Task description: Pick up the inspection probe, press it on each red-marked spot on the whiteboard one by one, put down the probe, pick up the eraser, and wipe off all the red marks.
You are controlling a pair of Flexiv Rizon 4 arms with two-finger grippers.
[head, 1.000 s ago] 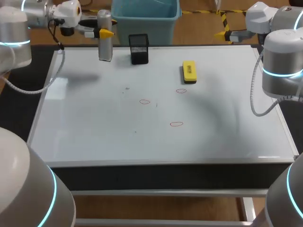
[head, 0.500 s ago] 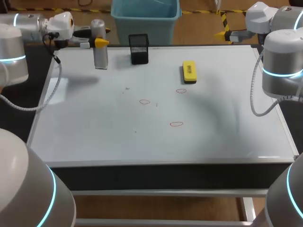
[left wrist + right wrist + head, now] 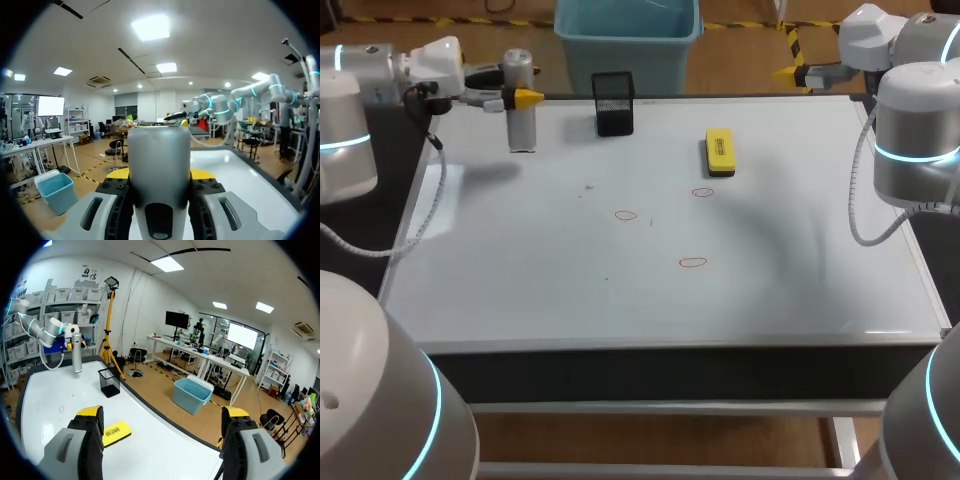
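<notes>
While the left gripper (image 3: 519,86) pinched the probe (image 3: 522,112) upright over the whiteboard's (image 3: 800,250) far left corner, pressing had not begun; next, the probe needed carrying to the red marks (image 3: 626,214) mid-whiteboard. The right gripper (image 3: 162,412) hung spread.

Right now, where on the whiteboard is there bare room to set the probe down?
The white whiteboard is bare along its near strip, in front of the red oval marks, and across its left half, nearer than the grey cylindrical probe. Its right side past the yellow block eraser is free. The far edge around the black mesh holder is bare.
</notes>
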